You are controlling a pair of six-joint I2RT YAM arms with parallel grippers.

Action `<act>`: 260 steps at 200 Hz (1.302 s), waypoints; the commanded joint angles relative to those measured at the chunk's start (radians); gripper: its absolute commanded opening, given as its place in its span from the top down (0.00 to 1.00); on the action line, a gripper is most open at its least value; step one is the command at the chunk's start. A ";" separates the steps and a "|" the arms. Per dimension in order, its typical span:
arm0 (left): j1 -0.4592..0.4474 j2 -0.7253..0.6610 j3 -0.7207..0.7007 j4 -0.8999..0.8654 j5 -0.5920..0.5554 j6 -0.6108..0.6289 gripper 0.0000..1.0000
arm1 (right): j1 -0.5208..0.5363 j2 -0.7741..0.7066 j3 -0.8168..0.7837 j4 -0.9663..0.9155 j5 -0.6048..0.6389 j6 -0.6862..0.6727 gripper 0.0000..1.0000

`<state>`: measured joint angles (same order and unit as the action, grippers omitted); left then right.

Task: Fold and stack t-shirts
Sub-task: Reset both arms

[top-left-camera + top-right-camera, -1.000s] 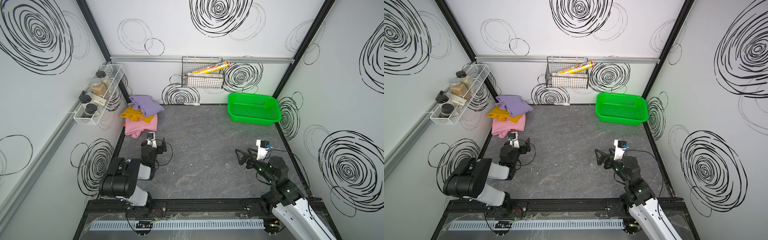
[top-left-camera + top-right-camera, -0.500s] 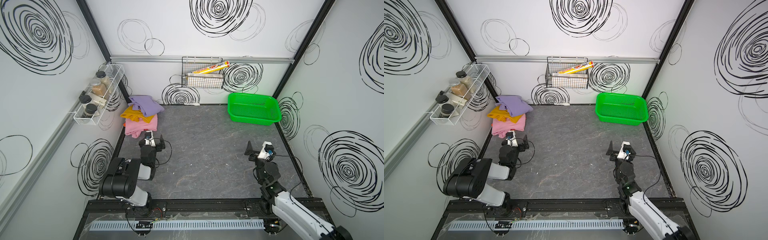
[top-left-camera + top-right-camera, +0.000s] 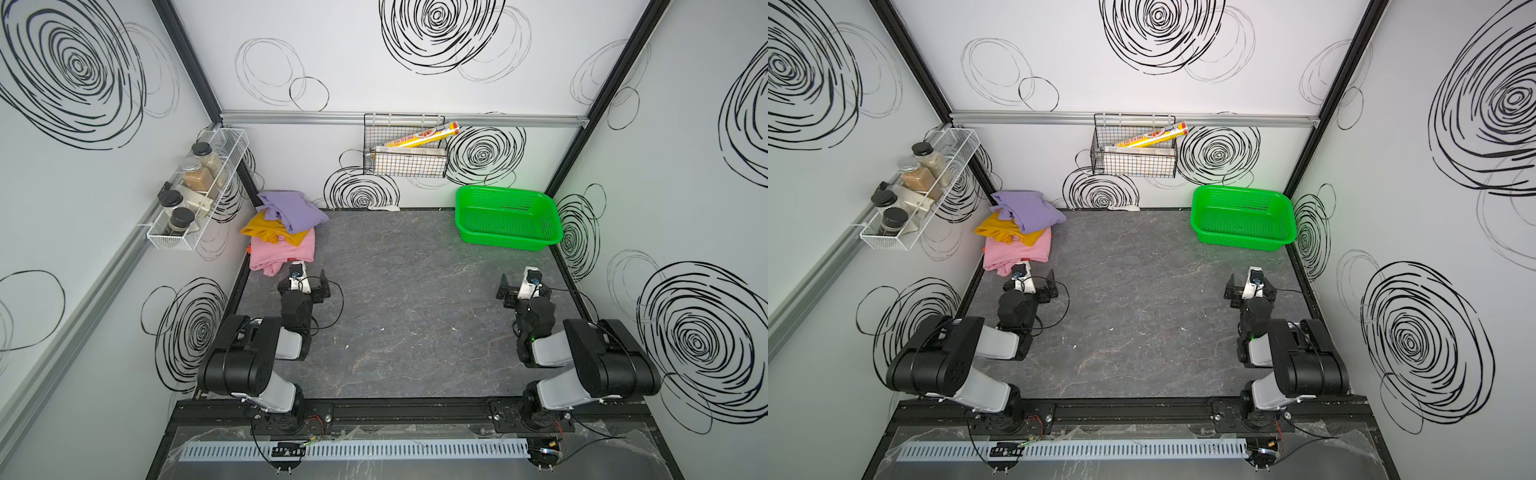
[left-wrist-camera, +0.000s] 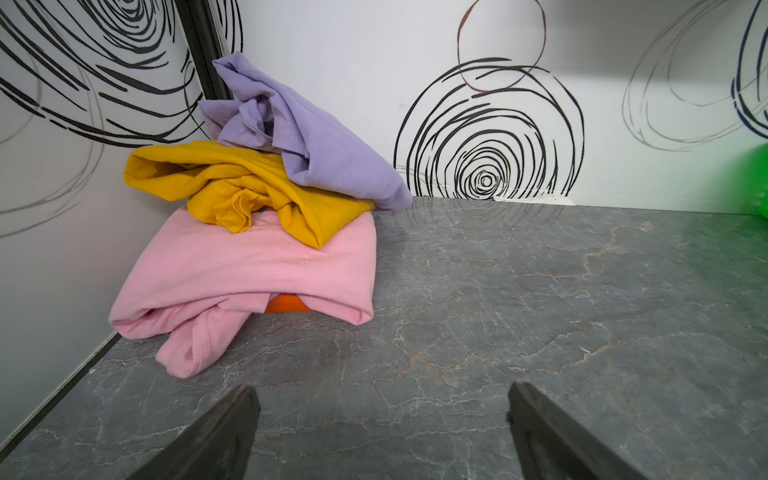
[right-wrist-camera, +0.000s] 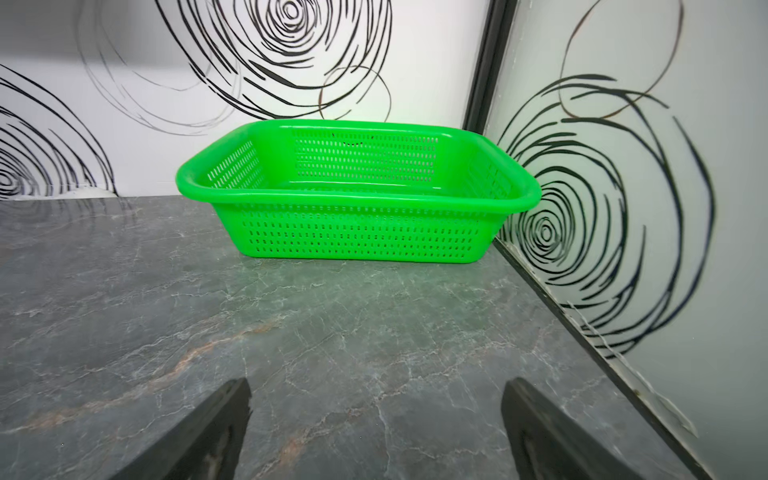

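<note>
Three t-shirts lie piled in the back left corner, seen in both top views: a lavender one (image 3: 291,210) on top, a mustard-yellow one (image 3: 272,233) under it, a pink one (image 3: 286,251) at the bottom. They are loosely folded, with the lavender one (image 4: 324,153) crumpled against the wall, over the yellow one (image 4: 249,187) and the pink one (image 4: 249,266). My left gripper (image 3: 307,286) (image 4: 382,399) stands open just in front of the pink shirt, touching nothing. At the right side my right gripper (image 3: 524,287) (image 5: 376,392) is open and empty, facing the basket.
A green perforated basket (image 3: 507,241) (image 5: 361,232) stands empty at the back right corner. Something orange (image 4: 286,303) shows under the pink shirt. A wire shelf of jars (image 3: 195,195) hangs on the left wall, and a wire rack with rolls (image 3: 405,153) on the back wall.
My right arm has moved lower and further to the right and toward the back wall, and its gripper has turned toward the basket. The left gripper has shifted slightly toward the shirt pile.
</note>
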<state>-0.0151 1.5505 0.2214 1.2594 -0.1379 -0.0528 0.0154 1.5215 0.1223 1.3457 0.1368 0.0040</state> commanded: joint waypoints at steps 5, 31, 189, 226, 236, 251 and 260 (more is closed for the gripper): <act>-0.002 0.003 0.008 0.058 -0.004 -0.009 0.01 | -0.006 -0.015 0.062 -0.054 -0.132 -0.007 0.00; -0.002 0.003 0.007 0.059 -0.005 -0.008 0.01 | -0.012 0.014 0.061 -0.002 -0.177 -0.015 0.00; -0.002 0.003 0.008 0.060 -0.005 -0.009 0.01 | -0.015 0.007 0.054 -0.001 -0.137 -0.004 0.00; -0.002 0.003 0.008 0.060 -0.003 -0.009 0.01 | -0.015 0.006 0.054 -0.001 -0.137 -0.005 0.00; -0.002 0.003 0.007 0.060 -0.005 -0.009 0.01 | -0.015 0.006 0.056 -0.001 -0.137 -0.004 0.00; -0.002 0.002 0.007 0.060 -0.003 -0.009 0.01 | -0.015 0.006 0.057 -0.003 -0.137 -0.006 0.00; -0.002 0.002 0.009 0.059 -0.005 -0.009 0.01 | -0.015 0.008 0.057 -0.003 -0.137 -0.006 0.00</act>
<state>-0.0151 1.5505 0.2214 1.2594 -0.1383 -0.0528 0.0029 1.5272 0.1696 1.3350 -0.0132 -0.0078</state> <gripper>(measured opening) 0.991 0.997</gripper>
